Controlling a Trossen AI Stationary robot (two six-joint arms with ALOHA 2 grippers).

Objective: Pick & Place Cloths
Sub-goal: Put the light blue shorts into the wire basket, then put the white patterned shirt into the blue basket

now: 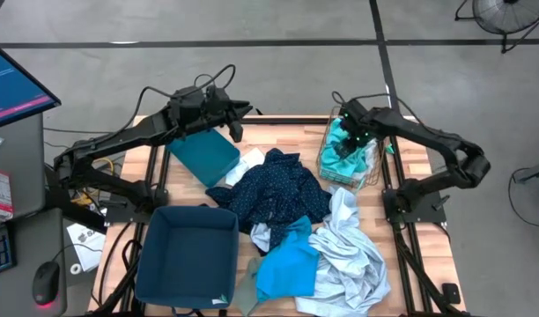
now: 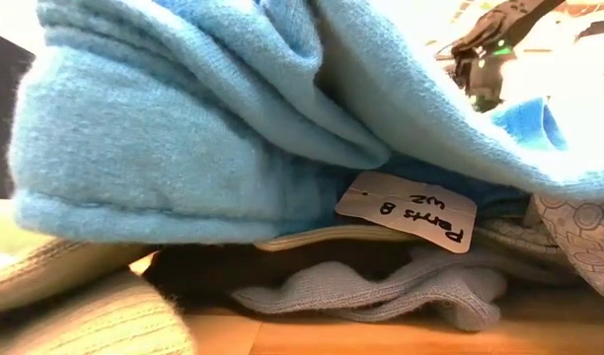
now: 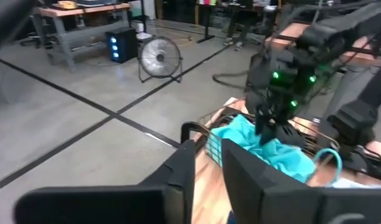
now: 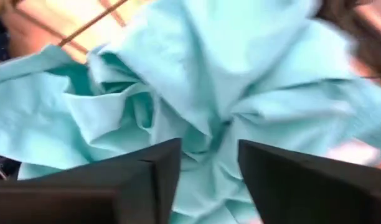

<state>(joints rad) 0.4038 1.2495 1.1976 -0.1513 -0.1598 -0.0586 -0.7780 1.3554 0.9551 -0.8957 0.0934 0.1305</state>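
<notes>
While one turquoise and one whitish-grey cloth [image 1: 344, 150] fill the basket [image 1: 327, 164], at least five cloths [image 1: 278, 189] sprawl outside.

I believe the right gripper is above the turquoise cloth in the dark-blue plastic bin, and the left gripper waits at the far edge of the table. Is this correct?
Not quite. The turquoise cloth lies in the wire-mesh basket, not in the dark-blue plastic bin, which stands at the near left; the high view shows this. The right gripper is indeed above that cloth, and the left gripper waits at the far edge of the table.
</notes>
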